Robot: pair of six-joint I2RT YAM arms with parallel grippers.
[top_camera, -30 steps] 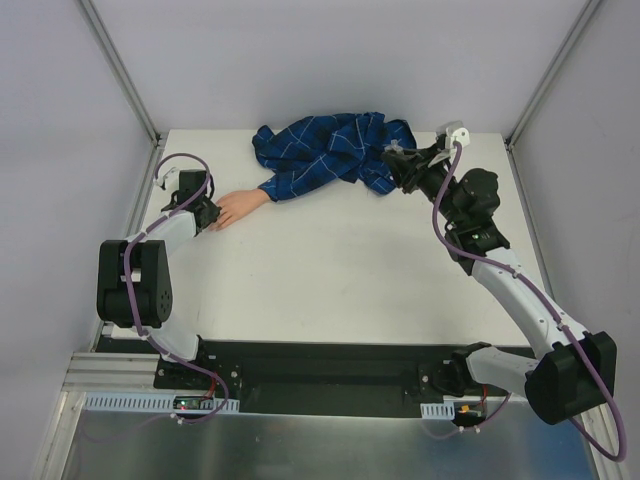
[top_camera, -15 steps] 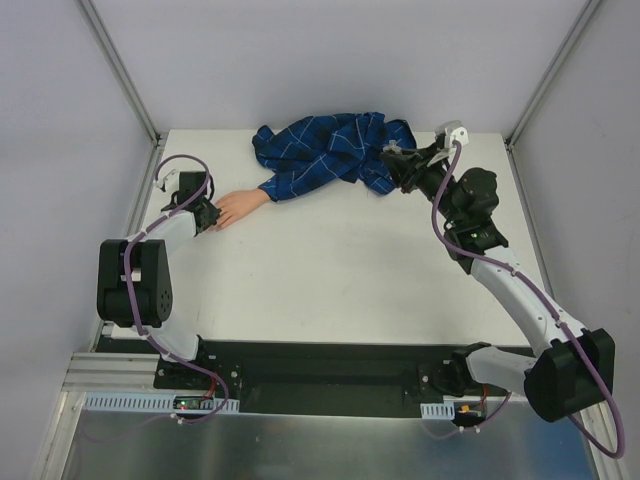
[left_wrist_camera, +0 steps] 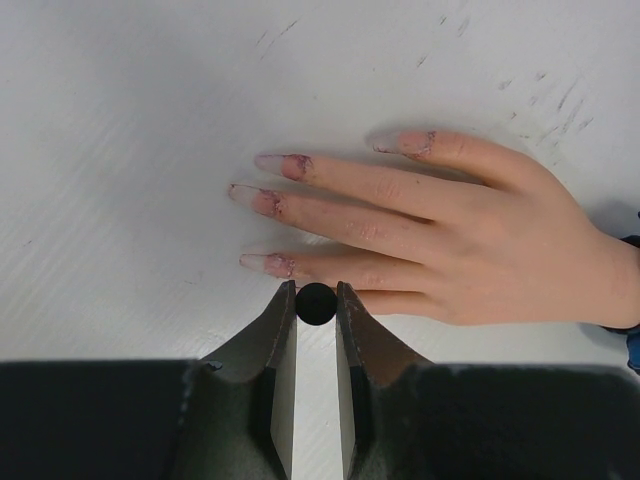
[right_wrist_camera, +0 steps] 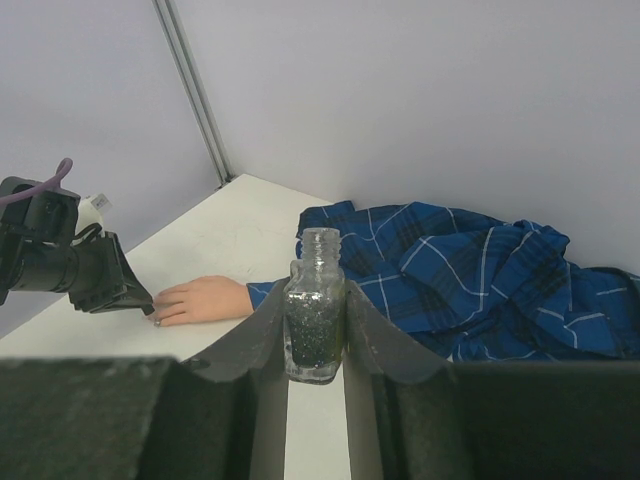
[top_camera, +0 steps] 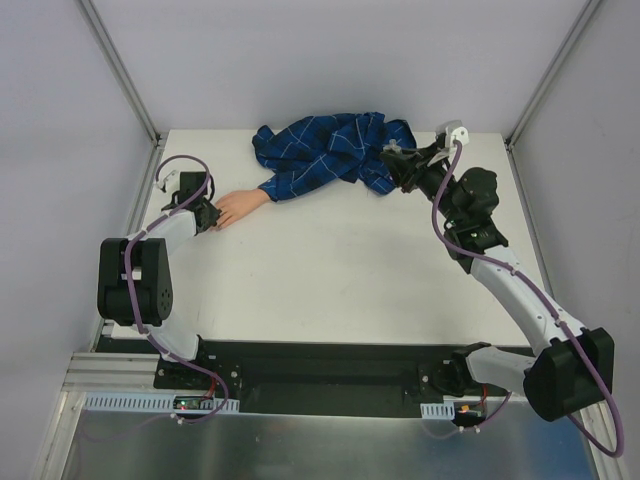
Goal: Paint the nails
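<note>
Four nails (left_wrist_camera: 285, 163) point left; left end effector (left_wrist_camera: 316, 300) grips cap (left_wrist_camera: 316, 305), right end effector (right_wrist_camera: 315, 305) bottle (right_wrist_camera: 315, 320).

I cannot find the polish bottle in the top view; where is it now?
In the right wrist view, the bottle is held upright in the jaws of the right gripper, at the far right of the table, beside the blue shirt.

The right end effector (top_camera: 392, 156) has edged slightly farther left toward the blue checked shirt (top_camera: 325, 150).
</note>
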